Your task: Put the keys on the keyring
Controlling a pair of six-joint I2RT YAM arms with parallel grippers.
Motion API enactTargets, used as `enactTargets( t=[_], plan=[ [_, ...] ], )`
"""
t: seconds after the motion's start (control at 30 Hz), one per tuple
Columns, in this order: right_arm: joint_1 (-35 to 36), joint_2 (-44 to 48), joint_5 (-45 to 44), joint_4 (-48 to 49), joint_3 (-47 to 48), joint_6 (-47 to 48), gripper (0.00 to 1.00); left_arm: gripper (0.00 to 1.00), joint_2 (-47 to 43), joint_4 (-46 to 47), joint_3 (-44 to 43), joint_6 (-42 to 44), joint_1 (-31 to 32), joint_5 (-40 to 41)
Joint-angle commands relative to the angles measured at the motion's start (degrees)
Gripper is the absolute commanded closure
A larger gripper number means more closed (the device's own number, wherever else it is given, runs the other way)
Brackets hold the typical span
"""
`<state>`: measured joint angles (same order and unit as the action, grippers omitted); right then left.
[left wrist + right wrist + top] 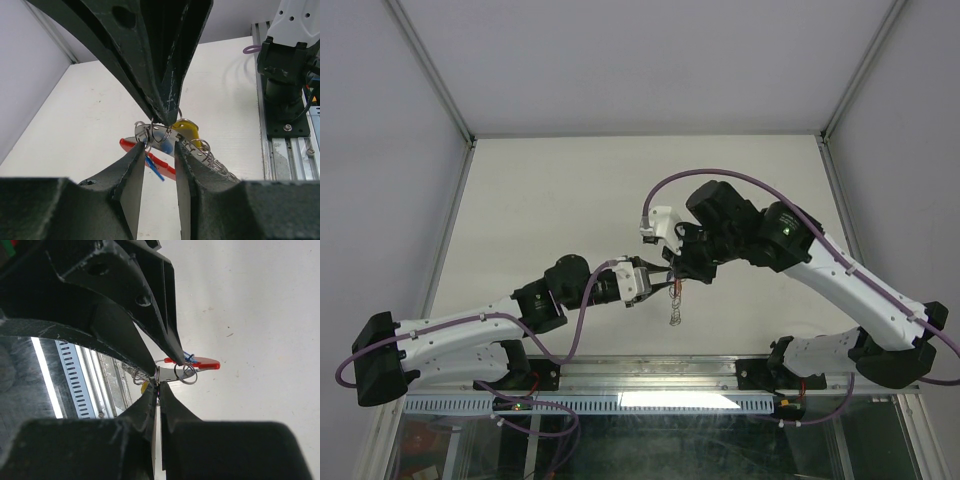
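— Keyring [202, 362]: where is it, and who has it?

— Up in the air between my two grippers, over the table [570, 190]. My right gripper [158, 383] is pinched tight on thin silvery metal just beside a yellow head; I take that for the blade of the yellow key [186, 129]. My left gripper [159, 149] has its jaws partly apart, with the red tab [126, 144] crossing the gap. Whether they bite it, I cannot tell.

— Why nose to nose like that?

— My guess: one side steadies the ring [161, 134] while the other feeds a key onto the wire. Parts this small need both tips at one spot.

— And the blue key [154, 169]?

— Just beside the tab, in the gap of my left fingers [132, 190], pointing down. On the ring or only against it, I cannot say.

— How does it all handle?

— Slick, I judge. The tab is smooth curved plastic, the ring thin wire, the key heads glossy. The chain [675, 315] hangs slack below, free to swing. The table under it is matte and pale.
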<state>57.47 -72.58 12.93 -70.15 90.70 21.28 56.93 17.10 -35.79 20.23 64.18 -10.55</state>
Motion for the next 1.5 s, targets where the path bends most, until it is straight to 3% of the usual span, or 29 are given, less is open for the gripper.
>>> enactTargets(
  t=[0.0, 0.47, 1.13, 1.47],
  plan=[
    [-0.5, 0.2, 3.7, 2.1, 2.5, -0.2, 1.00, 0.71, -1.5, 4.2, 0.2, 0.3, 0.6, -0.3],
    [-0.6, 0.2, 2.7, 2.6, 1.0, 2.6, 1.00, 0.74, -1.3, 2.3, -1.9, -1.1, 0.5, -4.4],
    [-0.6, 0.0, 2.6, 3.8, -0.7, 2.0, 1.00, 0.83, -1.3, 2.8, -2.5, -2.2, 0.5, -4.5],
    [-0.6, -0.3, 3.4, 5.1, -1.1, 1.6, 1.00, 1.00, -0.9, 2.2, -2.9, -2.1, 0.6, -4.9]
  ],
)
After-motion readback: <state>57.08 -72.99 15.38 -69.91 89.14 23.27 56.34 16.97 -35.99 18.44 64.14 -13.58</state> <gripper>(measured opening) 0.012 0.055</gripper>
